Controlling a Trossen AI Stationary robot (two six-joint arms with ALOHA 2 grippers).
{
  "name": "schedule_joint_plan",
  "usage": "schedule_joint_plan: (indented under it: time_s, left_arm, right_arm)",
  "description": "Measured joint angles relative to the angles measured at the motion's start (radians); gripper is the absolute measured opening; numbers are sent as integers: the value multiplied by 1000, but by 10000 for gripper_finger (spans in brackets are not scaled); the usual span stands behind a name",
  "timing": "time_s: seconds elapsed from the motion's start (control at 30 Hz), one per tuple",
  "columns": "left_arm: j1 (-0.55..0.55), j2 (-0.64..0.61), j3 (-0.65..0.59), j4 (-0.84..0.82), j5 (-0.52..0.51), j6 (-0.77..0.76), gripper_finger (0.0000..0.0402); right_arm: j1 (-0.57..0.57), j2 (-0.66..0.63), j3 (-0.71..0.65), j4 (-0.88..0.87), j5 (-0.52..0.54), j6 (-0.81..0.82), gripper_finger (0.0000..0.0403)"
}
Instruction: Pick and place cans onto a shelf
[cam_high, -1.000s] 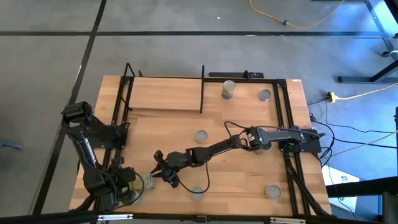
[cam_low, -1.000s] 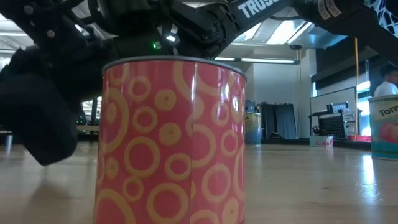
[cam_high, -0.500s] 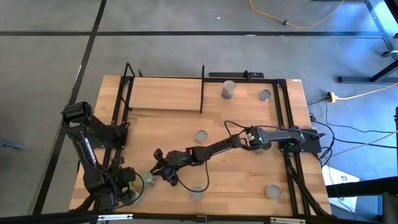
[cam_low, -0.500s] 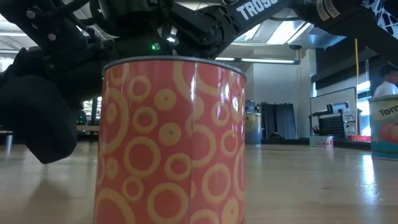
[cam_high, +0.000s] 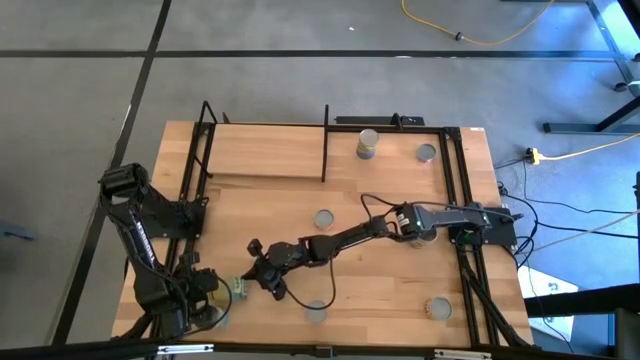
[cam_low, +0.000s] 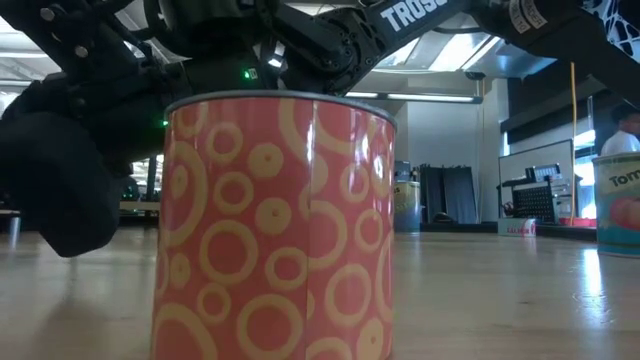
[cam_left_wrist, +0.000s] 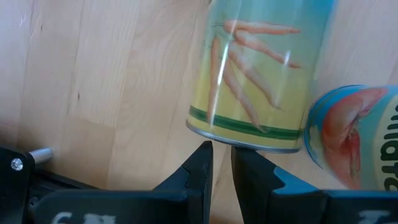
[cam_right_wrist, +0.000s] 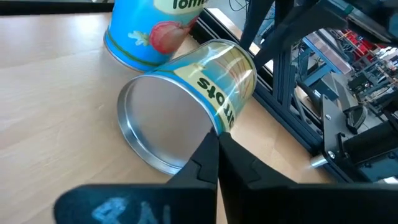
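Observation:
A tan-and-green carrot can (cam_right_wrist: 186, 99) lies tipped on its side near the table's near left corner (cam_high: 239, 288), its silver end toward my right gripper (cam_right_wrist: 216, 144). A blue tomato can (cam_right_wrist: 155, 31) stands right in front of it. My right gripper is shut, reaching in from the right (cam_high: 258, 283) with its tips at the tipped can's rim. My left gripper (cam_left_wrist: 221, 155) waits at the near left, pointing down, fingers almost together with nothing between them, just short of the carrot can's other end (cam_left_wrist: 242, 143). The shelf (cam_high: 265, 155) is at the far left. My right gripper's shut fingertips (cam_right_wrist: 211, 140) stand against the lower rim of the carrot can's silver end (cam_right_wrist: 202, 127), coming in nearly level from the table's right. Nothing sits between the fingers. Whether the tips touch the rim I cannot tell.
A pink can with orange rings (cam_low: 275, 225) stands at the near edge (cam_high: 317, 310), under my right arm. Other cans stand at mid-table (cam_high: 323, 219), far right (cam_high: 367, 143) (cam_high: 427, 153) and near right (cam_high: 437, 308). The shelf's black rods (cam_high: 325, 140) rise at the far left.
My right gripper has shut, its fingers closing in front of the tipped carrot can without taking it between them. The arm has stayed where it was.

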Motion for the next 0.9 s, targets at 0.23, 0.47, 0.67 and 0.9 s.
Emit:
schedule_joint_plan:
  time_s: [0.23,0.47,0.67,0.9]
  left_arm:
    - [0,0,0,-3,1,-49,51]
    - [-1,0,0,-4,1,-58,51]
    - [-5,-26,0,-7,0,-71,51]
    - [-28,-69,0,-104,-2,-173,51]
  right_arm:
    - [-16,-5,0,-14,45,3,2]
    - [-20,-20,1,-29,53,40,1]
    - [-25,-37,1,-51,53,74,1]
    - [-42,-84,2,-153,87,77,0]
